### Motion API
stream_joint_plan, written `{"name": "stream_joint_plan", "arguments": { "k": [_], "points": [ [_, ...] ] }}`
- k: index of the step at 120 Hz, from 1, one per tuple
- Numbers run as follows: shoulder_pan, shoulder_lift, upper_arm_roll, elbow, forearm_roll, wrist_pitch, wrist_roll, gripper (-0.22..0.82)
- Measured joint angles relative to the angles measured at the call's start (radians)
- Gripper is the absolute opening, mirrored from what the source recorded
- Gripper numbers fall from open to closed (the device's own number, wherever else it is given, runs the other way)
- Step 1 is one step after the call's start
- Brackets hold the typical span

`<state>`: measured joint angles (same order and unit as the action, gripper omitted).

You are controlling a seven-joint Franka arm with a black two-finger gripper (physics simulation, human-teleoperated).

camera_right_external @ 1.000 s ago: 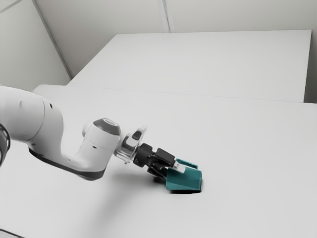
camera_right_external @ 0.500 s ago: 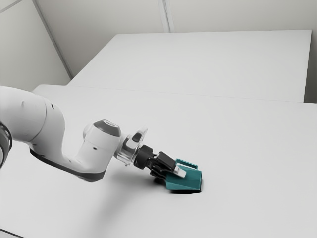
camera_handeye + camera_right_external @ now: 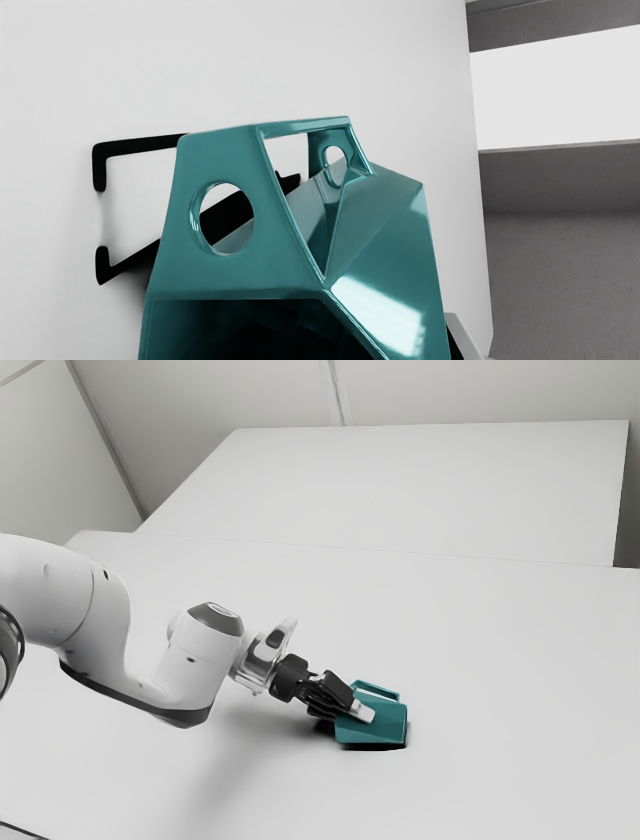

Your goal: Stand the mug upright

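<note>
The teal mug (image 3: 383,732) lies on its side on the table, its mouth toward my hand and its handle along the side away from the exterior camera. My gripper (image 3: 358,709) is at the mouth end, jaws drawn together on the mug's wall, with a pale fingertip against the outside. The other fingertip is hidden by the mug. In the wrist view, the mug (image 3: 235,270) shows its angular handle with round holes and a dark opening; part of a pale fingertip (image 3: 465,335) stands beside its outer wall.
The white table (image 3: 480,640) extends around the mug, and another white surface (image 3: 430,490) lies behind it. Dark shadows fall on the tabletop beside the mug in the wrist view. Walls rise at the back.
The jaws have come closer together at the mug's mouth, and the visible fingertip has shifted slightly down against the wall. The mug has stayed in place.
</note>
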<state>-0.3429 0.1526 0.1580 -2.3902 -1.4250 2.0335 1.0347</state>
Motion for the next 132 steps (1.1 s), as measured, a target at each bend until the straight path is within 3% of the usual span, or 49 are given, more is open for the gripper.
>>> {"name": "stream_joint_plan", "arguments": {
  "k": [49, 90, 110, 132],
  "points": [
    [-0.003, -0.014, 0.000, 0.002, -0.003, 0.002, 0.017, -0.14],
    [-0.025, -0.120, 0.000, 0.027, 0.049, 0.041, 0.021, -0.18],
    [-0.035, -0.218, 0.004, 0.062, 0.264, 0.091, -0.018, -0.18],
    [0.000, -0.388, 0.015, 0.030, 0.710, 0.146, -0.140, -0.18]
  ]
}}
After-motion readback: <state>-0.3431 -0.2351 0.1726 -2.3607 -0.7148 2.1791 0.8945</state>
